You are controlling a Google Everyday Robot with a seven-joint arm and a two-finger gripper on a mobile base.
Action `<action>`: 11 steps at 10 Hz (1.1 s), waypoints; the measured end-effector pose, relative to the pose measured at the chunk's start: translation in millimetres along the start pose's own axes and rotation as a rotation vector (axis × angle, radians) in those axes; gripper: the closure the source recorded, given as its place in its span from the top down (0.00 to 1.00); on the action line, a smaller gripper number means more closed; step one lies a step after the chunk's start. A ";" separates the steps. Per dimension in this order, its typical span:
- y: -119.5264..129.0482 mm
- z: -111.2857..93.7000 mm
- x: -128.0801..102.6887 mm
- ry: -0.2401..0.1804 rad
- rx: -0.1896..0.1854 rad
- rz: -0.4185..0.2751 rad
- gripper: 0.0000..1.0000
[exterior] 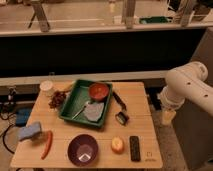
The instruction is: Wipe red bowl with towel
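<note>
Gripper (167,116) hung off table (137,107) right side, empty, whether open or closed can't be told. Grey towel (93,111), probably, to be pinched first, then swirled inside red bowl (99,91).

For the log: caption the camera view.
Red bowl and towel in green tray; end effector hangs beside the table.

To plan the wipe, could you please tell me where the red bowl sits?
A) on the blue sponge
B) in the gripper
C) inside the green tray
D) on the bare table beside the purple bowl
C: the red bowl sits in the green tray beside the grey towel, while the gripper hangs past the right edge of the table.
</note>
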 end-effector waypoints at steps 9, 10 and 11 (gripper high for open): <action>-5.7 2.5 -47.9 0.002 0.031 -0.132 0.80; -6.8 2.2 -48.3 0.003 0.034 -0.146 0.80; -7.9 3.1 -48.6 0.003 0.036 -0.167 0.80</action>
